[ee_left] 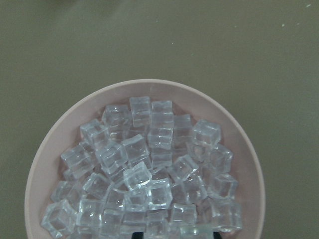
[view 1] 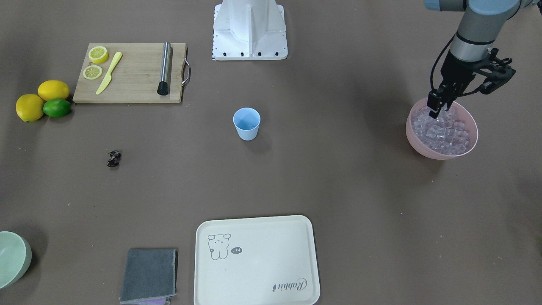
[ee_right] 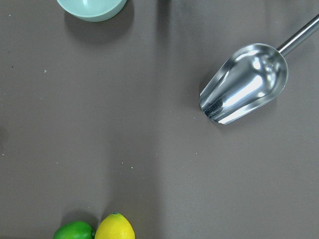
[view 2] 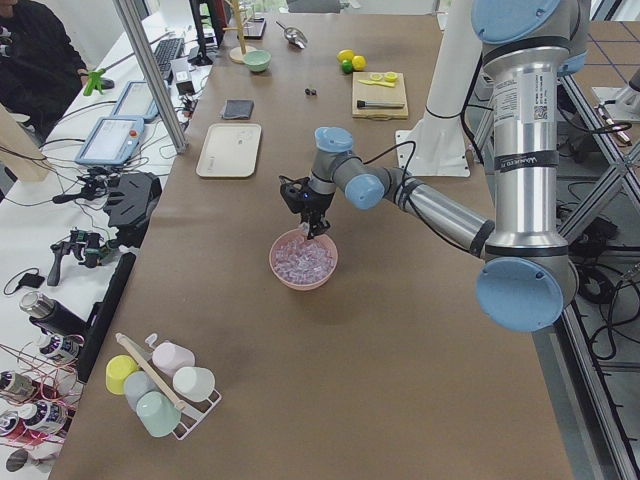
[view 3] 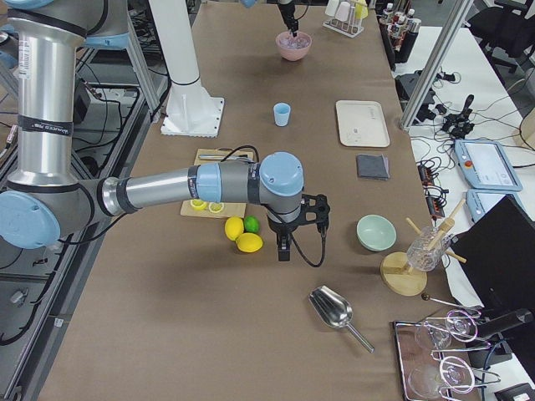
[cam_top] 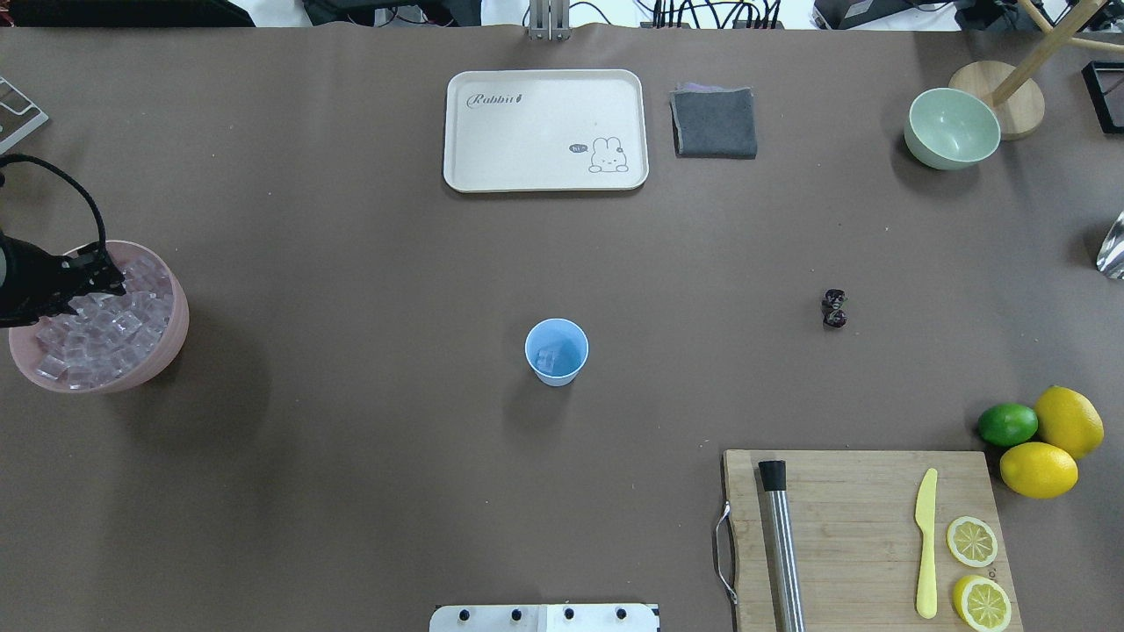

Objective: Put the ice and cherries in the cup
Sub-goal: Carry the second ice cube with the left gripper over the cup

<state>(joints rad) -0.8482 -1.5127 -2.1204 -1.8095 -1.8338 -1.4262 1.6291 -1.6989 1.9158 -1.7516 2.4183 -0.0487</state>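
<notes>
So, left gripper (view 1: 435, 111) is down in the ice (view 1: 444, 132) in the pink bowl (view 1: 423, 149), can't tell if its fingers are apart or closed. Right gripper (view 3: 284, 251) hangs by the lemons (view 3: 248, 242), can't tell its state either. Cup (view 1: 246, 123) sits mid-table w/ what looks like a cube inside. Cherries (view 1: 113, 158) lie well apart from it.
</notes>
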